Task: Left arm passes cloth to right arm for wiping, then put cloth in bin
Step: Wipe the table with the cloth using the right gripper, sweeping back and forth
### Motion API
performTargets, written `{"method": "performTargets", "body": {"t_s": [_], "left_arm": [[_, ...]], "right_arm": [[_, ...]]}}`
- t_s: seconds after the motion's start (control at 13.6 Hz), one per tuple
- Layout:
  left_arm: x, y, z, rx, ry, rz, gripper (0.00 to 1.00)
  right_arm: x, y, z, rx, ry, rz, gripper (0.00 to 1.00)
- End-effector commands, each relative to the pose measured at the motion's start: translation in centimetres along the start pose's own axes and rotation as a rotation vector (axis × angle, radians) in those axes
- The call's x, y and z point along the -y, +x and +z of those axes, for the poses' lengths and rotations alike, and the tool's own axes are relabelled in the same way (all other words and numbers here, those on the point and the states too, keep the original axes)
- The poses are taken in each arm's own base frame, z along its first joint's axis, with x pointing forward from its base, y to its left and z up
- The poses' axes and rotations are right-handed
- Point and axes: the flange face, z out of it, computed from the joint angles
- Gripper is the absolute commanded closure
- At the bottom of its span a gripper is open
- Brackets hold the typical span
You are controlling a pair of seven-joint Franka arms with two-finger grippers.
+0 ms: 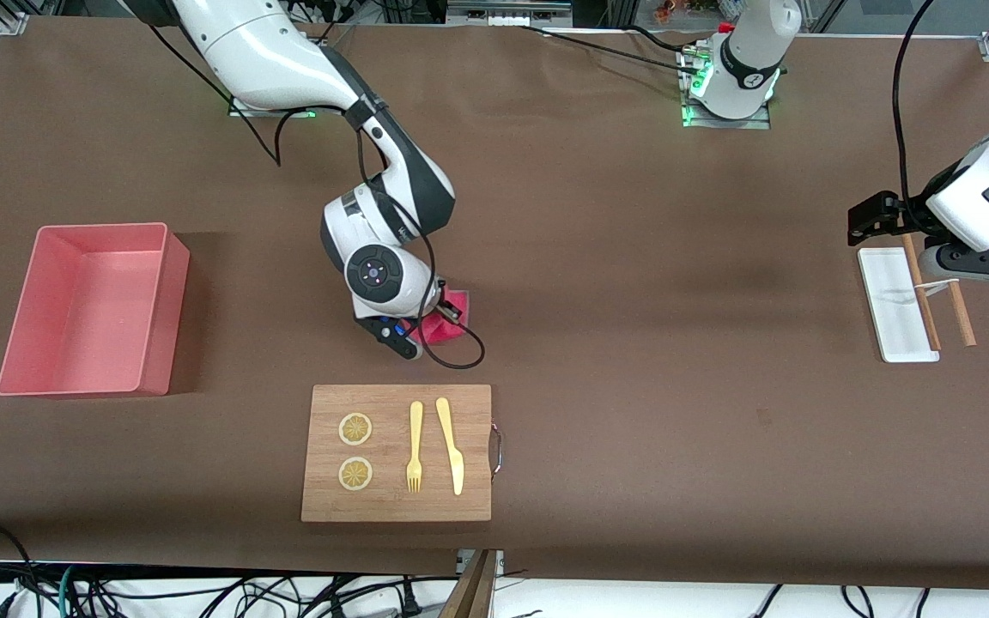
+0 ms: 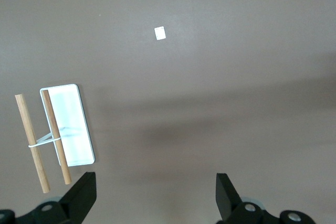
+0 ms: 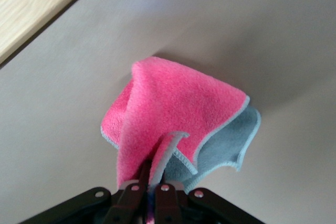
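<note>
While the left tool (image 2: 152, 195) waits parted, the right tool (image 3: 152, 182) pinches the crumpled pink, grey-backed cloth (image 3: 173, 114).

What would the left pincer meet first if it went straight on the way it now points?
Probably just the bare brown table: the open left pincer points down at it, and the small flat white tray lies off to one side.

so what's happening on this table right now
The right claw is shut on the pink cloth, which hangs over the bare table beside the wooden board, on the side away from the front camera. The board carries two lemon slices, a fork and a knife. The left claw waits open over the white tray with two wooden sticks. The bin sits at the right arm's end, with nothing visible in it.
</note>
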Motion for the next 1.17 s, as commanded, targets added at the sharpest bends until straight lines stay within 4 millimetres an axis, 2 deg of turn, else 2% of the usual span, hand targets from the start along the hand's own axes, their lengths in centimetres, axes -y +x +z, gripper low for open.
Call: {"method": "performTargets", "body": {"t_s": [0.0,0.15,0.37,0.44,0.66,1.1], "left_arm": [[-0.4,0.3,-1.3,-0.015,0.026,0.029,0.00],[-0.3,0.3,-1.3,-0.014,0.024,0.029,0.00],[-0.3,0.4,-1.3,-0.014,0.023,0.031,0.00],[-0.3,0.3,-1.3,-0.015,0.023,0.031,0.00],[-0.4,0.3,-1.3,-0.014,0.021,0.031,0.00],[-0.4,0.3,-1.4,-0.016,0.018,0.031,0.00]], "right_arm": [[1.9,-2.7,0.4,0.024,0.063,0.054,1.00],[2.4,-3.9,0.6,0.009,0.070,0.021,1.00],[1.7,-2.6,0.5,-0.032,0.035,-0.069,1.00],[1.2,-1.5,0.2,-0.040,0.016,-0.108,1.00],[-1.1,3.1,-1.3,-0.016,-0.031,-0.219,1.00],[-9.0,13.4,-5.7,0.022,-0.174,-0.405,1.00]]}}
